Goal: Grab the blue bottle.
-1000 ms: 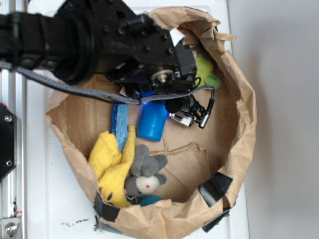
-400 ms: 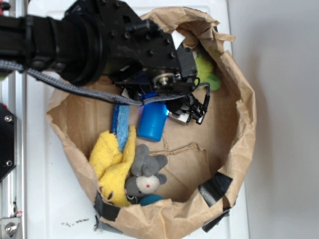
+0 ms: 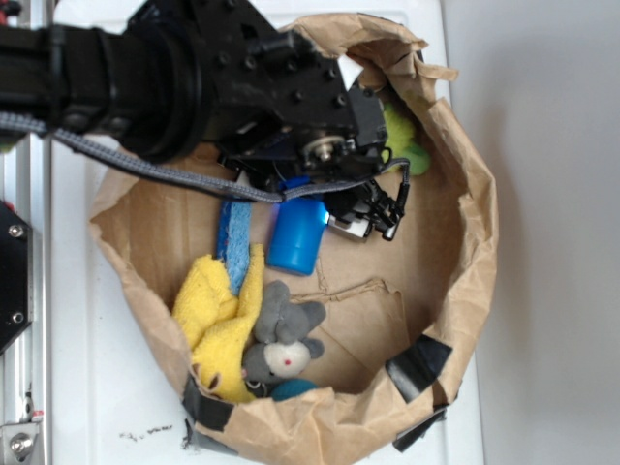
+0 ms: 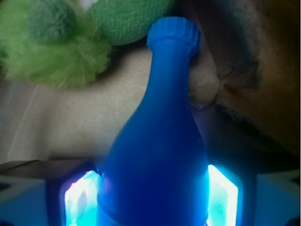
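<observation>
Blue bottle (image 4: 157,155), smooth plastic, flanked by gripper (image 4: 153,197) pads; contact unclear. Fuzzy green plush (image 4: 61,42) beside neck.

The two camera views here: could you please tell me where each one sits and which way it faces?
Exterior: above the scene, looking down into the paper bag; shows the black arm and the end effector over the blue bottle.
Wrist: on the end effector, facing along the bottle toward its cap and a green plush toy; glowing fingers flank the body.
Shared: bottle, green toy.
</observation>
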